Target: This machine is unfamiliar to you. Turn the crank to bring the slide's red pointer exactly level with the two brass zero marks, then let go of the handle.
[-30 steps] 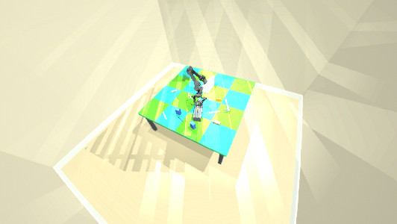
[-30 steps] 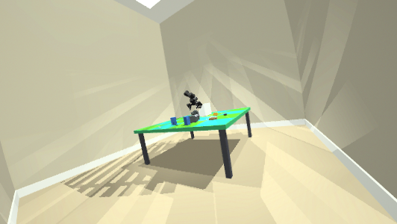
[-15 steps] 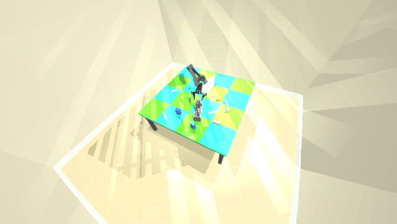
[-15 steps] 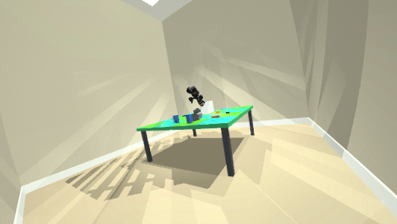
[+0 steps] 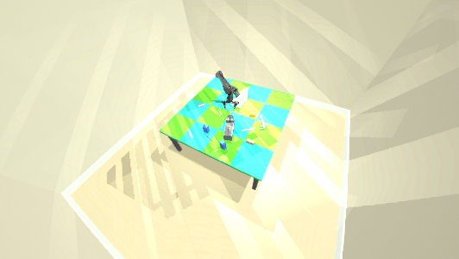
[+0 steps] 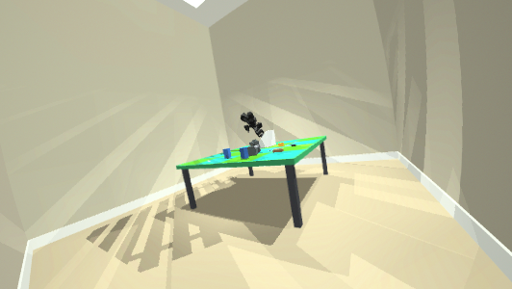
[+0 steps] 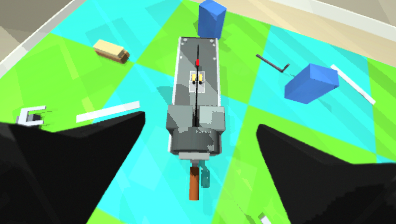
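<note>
The grey machine (image 5: 229,128) (image 6: 253,150) (image 7: 186,59) stands on the table. In the wrist view its red pointer (image 7: 197,62) is on the dark centre line, beyond the two brass zero marks (image 7: 197,79) as seen from the gripper, not level with them. The crank's orange-brown handle (image 7: 194,183) sticks out at the machine's near end. My gripper (image 7: 201,123) is open and empty, its fingers at either side of the view, above the table on the crank side. It touches neither handle nor machine.
Two blue blocks (image 7: 212,19) (image 7: 311,84) stand beyond and to the right of the machine. A tan block (image 7: 111,51), a white strip (image 7: 108,111), a caliper-like tool (image 7: 31,116) and a dark hex key (image 7: 272,63) lie around it. A white panel (image 5: 242,98) stands near the arm.
</note>
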`<state>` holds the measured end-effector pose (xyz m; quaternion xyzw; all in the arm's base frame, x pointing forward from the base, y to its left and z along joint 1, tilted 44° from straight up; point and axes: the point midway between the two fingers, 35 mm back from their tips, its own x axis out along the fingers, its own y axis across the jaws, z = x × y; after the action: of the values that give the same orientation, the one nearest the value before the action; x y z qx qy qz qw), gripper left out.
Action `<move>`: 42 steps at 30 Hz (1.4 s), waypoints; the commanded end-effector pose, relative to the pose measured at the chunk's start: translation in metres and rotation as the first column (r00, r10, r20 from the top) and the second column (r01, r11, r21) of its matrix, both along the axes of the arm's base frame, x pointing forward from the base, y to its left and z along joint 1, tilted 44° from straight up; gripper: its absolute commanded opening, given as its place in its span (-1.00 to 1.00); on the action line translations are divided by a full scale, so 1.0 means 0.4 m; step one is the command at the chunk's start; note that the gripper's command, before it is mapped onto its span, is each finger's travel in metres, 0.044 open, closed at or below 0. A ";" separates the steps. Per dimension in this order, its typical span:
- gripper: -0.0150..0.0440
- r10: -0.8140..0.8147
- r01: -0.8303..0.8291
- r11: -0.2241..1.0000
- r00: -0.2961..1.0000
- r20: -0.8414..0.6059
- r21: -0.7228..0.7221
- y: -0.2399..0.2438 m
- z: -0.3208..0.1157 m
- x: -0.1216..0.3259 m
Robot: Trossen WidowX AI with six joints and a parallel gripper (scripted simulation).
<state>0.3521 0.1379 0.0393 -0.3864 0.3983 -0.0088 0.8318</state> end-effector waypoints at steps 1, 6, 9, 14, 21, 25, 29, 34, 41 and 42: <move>1.00 0.038 -0.038 0.999 0.999 -0.030 -0.011 -0.025 0.004 -0.062; 1.00 0.058 -0.059 0.998 0.997 -0.045 -0.016 -0.039 0.005 -0.096; 1.00 0.058 -0.059 0.998 0.997 -0.045 -0.016 -0.041 0.003 -0.096; 1.00 0.057 -0.057 0.998 0.997 -0.048 -0.014 -0.074 -0.042 -0.086; 1.00 0.056 -0.057 0.998 0.997 -0.049 -0.014 -0.132 -0.107 -0.080; 1.00 0.057 -0.057 0.998 0.997 -0.047 -0.015 -0.168 -0.140 -0.082; 1.00 0.057 -0.058 0.998 0.997 -0.045 -0.018 -0.203 -0.168 -0.089; 1.00 0.058 -0.059 0.998 0.997 -0.043 -0.020 -0.216 -0.177 -0.093; 1.00 0.057 -0.058 0.998 0.997 -0.045 -0.019 -0.231 -0.195 -0.090; 1.00 0.057 -0.058 0.998 0.997 -0.045 -0.019 -0.233 -0.198 -0.089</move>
<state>0.3207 0.0495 -0.0309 -0.4021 0.3975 0.0152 0.8247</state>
